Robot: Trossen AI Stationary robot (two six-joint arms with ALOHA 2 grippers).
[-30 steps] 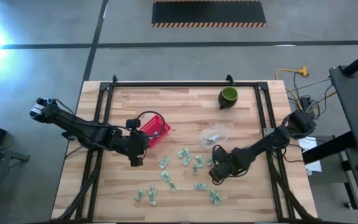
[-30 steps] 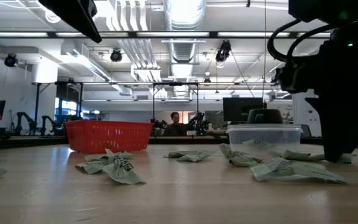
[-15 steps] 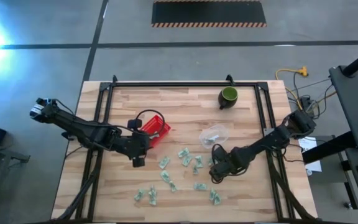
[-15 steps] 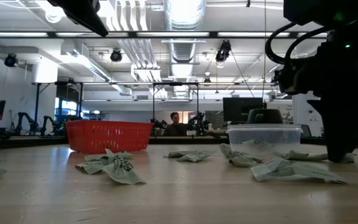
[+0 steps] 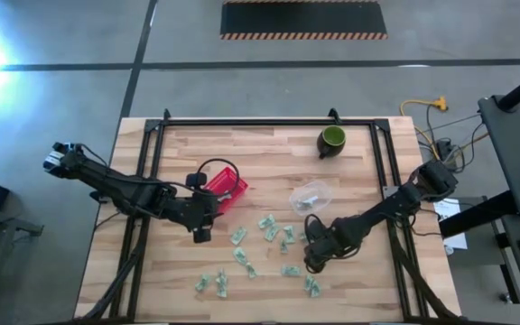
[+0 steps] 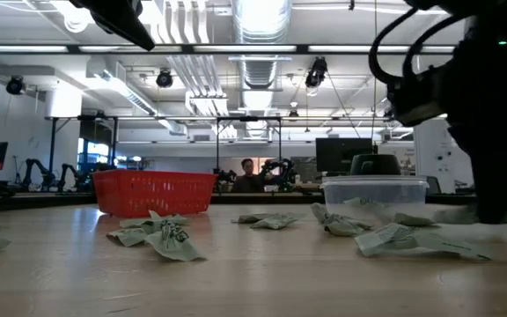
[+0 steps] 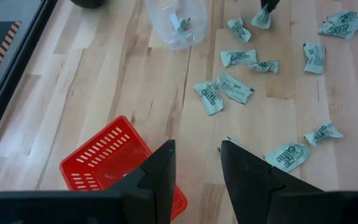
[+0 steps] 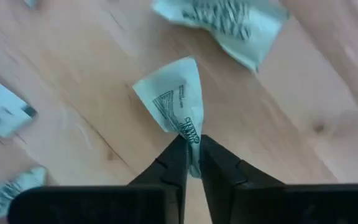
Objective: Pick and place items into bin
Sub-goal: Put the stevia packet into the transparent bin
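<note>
Right gripper (image 8: 191, 163) clenched on one end of a wrapped item (image 8: 176, 102) — a pale green-and-white crinkly packet, its free end fanning out ahead of the fingertips, its long axis in line with the fingers. The packet sits just above or on the wood-plank counter (image 5: 269, 158); whether it has left the surface cannot be told. The clear plastic bin (image 5: 311, 195), thin-walled and already holding a piece or two, lies near this gripper, toward the far edge of the counter — the carry, judged from here, is a short one away from the scattered items (image 5: 273, 230). The right arm is the nearer to it. Left gripper (image 7: 196, 163) hangs by the red slatted basket (image 5: 224, 187) with fingers parted and nothing between them. A dark green cup (image 5: 332, 140) stands beyond the bin.
</note>
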